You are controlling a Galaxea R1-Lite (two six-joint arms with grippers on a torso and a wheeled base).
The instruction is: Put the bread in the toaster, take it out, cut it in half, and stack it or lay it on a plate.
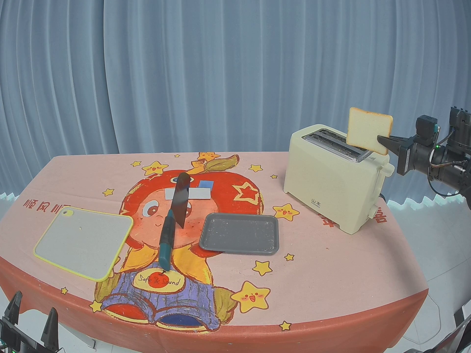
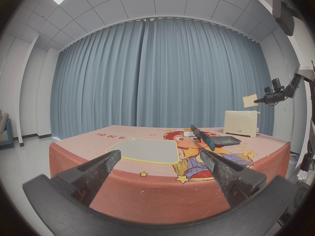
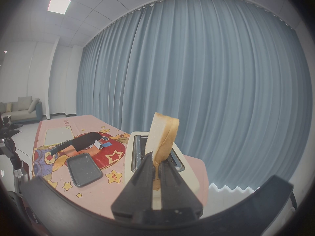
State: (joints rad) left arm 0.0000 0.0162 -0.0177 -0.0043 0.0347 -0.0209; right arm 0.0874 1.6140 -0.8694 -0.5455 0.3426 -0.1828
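Slice of pale square bread [image 1: 369, 128] above cream two-slot toaster [image 1: 329, 180]
We see the right end effector [image 1: 381, 139] gripping its edge; the left end effector [image 2: 160, 155] hangs open off the near edge of the pink cartoon-print table [image 1: 343, 280].

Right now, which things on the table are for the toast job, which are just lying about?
Job: bread in right gripper, toaster, knife, cutting board, grey tray.
Lying about: small white and blue pieces by the knife blade, cartoon tablecloth.
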